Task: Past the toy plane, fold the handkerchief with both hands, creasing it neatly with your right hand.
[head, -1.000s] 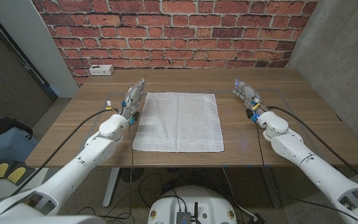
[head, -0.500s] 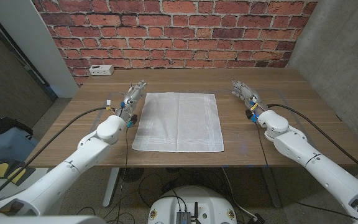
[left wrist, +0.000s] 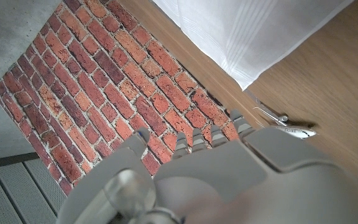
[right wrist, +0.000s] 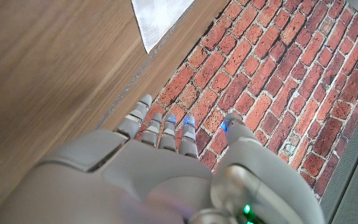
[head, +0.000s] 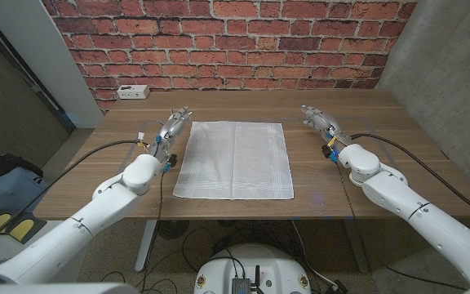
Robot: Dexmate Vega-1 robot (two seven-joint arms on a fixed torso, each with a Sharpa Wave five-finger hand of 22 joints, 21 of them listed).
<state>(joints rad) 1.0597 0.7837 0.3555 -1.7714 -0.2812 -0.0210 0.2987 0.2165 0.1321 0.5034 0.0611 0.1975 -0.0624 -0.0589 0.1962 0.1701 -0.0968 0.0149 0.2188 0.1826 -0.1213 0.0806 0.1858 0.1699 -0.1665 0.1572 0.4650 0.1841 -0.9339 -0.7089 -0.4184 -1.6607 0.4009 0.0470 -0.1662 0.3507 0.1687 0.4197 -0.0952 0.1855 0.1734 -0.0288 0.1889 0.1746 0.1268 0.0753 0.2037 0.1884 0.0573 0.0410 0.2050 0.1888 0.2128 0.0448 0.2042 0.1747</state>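
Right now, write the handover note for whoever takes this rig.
Left hand: open, holding nothing, beside the handkerchief's left far corner.
Right hand: open, holding nothing, off the cloth's right side, apart from it.
Handkerchief lies spread flat mid-table. A toy plane can be seen.
Done: nothing folded.
Left: grasp with both hands, fold, crease with the right hand.

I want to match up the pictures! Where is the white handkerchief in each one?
Head view: the handkerchief lies spread flat in the middle of the table, between the two hands.
Left wrist view: one corner of it fills the upper right, beyond the left hand.
Right wrist view: just one corner peeks in at the top edge, beyond the right hand.
Shared landmark: the brick wall.
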